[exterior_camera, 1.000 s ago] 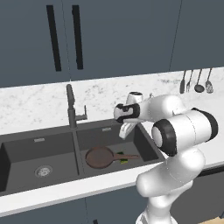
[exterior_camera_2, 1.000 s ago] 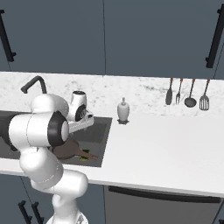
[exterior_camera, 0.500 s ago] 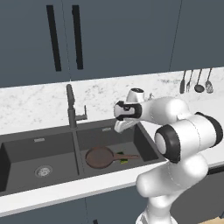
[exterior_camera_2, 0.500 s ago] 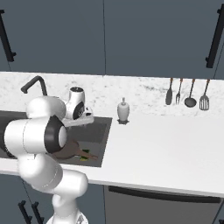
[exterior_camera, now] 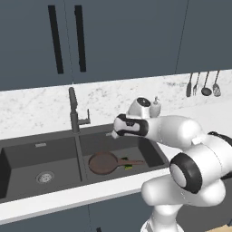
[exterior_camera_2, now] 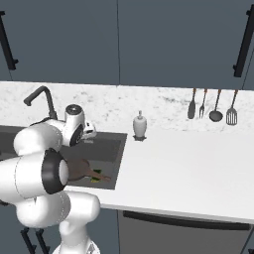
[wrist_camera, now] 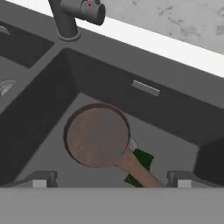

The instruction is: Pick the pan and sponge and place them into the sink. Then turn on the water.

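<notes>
End effector [wrist_camera: 111, 179] released, jaws wide — above pan [wrist_camera: 97, 135] and sponge [wrist_camera: 141, 163] in sink [wrist_camera: 48, 109]; no legible writing.

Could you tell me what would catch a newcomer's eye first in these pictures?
The reddish-brown pan lies in the right basin of the dark sink, its handle across the green sponge. Above that basin hangs the open gripper, near the tall faucet, from which no water runs.

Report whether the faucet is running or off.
Off. No blue stream falls from the faucet into the sink; the pan and sponge lie dry-looking in the right basin.
</notes>
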{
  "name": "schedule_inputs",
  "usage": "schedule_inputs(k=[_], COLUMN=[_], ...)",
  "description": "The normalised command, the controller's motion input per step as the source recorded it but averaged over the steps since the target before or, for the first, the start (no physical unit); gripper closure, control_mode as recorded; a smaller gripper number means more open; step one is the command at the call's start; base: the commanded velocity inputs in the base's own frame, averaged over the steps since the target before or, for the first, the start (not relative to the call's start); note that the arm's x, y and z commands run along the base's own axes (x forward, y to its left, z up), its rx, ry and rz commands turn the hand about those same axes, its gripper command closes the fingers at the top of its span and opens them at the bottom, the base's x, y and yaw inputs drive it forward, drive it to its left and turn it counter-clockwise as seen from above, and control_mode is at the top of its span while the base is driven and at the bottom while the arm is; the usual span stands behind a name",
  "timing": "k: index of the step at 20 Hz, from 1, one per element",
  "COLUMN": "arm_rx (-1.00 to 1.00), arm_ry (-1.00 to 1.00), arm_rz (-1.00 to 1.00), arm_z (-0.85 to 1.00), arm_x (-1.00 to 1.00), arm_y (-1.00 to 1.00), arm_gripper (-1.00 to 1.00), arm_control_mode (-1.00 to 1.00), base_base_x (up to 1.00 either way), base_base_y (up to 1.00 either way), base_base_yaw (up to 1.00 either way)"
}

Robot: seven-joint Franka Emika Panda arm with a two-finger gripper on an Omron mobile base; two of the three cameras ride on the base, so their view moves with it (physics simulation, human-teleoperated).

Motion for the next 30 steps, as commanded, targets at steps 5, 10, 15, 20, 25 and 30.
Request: schedule_inputs(k=[5,10,15,20,25,30], arm_rx=[0.01,0.0,0.07,0.18,0.25,0.16], arm_ry=[-0.28,-0.25,-0.19,-0.17,-0.16,-0.22], arm_rz=[0.0,0.0,0.0,0.0,0.0,0.01], arm_z=[0.43,0.47,0.35,0.09,0.0,0.08], arm_x=[-0.36,0.05,0.12,0.06,0.0,0.0], arm_y=[0.26,0.26,0.19,0.01,-0.06,-0.03], arm_gripper=[-1.0,-1.0,-1.0,-1.0,-1.0,-1.0], arm_control_mode=[-1.0,-1.0,-1.0,-1.0,-1.0,-1.0], base_base_x=[0.0,0.0,0.0,0.0,0.0,0.0], base_base_y=[0.0,0.0,0.0,0.0,0.0,0.0], base_base_yaw=[0.0,0.0,0.0,0.0,0.0,0.0])
